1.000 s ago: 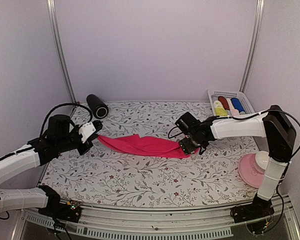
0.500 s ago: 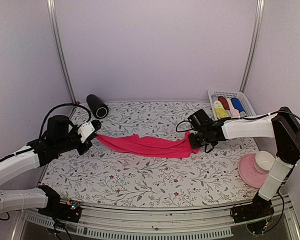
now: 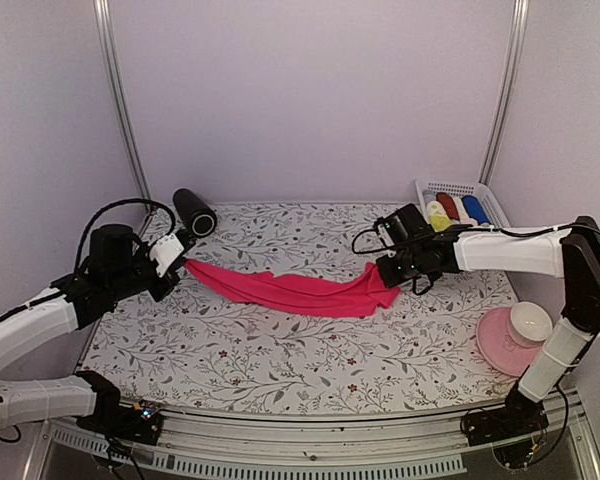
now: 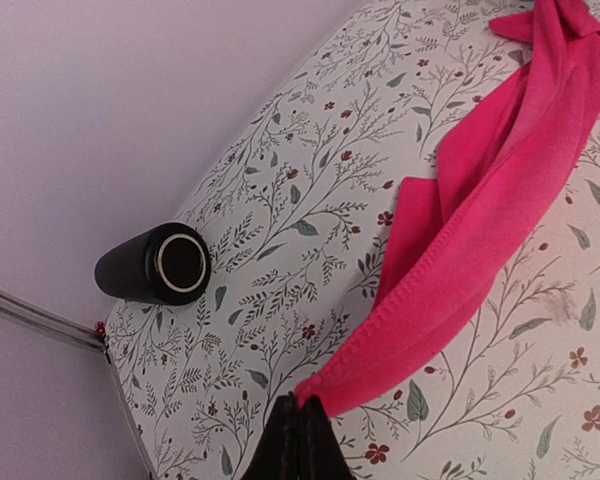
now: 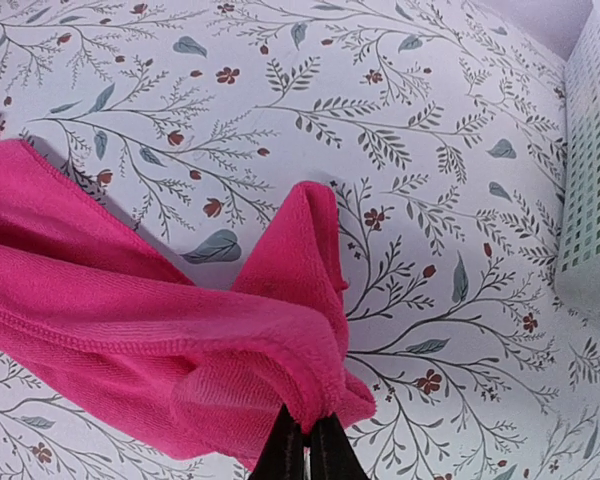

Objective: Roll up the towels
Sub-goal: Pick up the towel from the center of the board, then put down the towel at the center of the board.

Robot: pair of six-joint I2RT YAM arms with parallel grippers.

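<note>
A hot pink towel (image 3: 290,290) hangs stretched and bunched between my two grippers above the floral table. My left gripper (image 3: 179,262) is shut on its left corner; in the left wrist view the towel (image 4: 490,230) runs from my left gripper (image 4: 300,405) up to the right. My right gripper (image 3: 385,273) is shut on the right end, where the cloth (image 5: 180,330) folds over my right gripper (image 5: 308,425). Rolled towels, yellow (image 3: 440,217), red (image 3: 447,205), pale (image 3: 463,211) and blue (image 3: 476,209), lie in a white basket (image 3: 425,190) at the back right.
A black cylinder (image 3: 193,211) (image 4: 155,264) lies at the back left of the table. A pink plate (image 3: 498,348) with a white bowl (image 3: 530,320) sits at the right front beside the right arm. The basket's wall (image 5: 592,170) stands close on the right.
My right gripper has closed on the towel's right end and risen a little. My left gripper pulled its corner left and back, so the towel is stretched longer and lifted.
</note>
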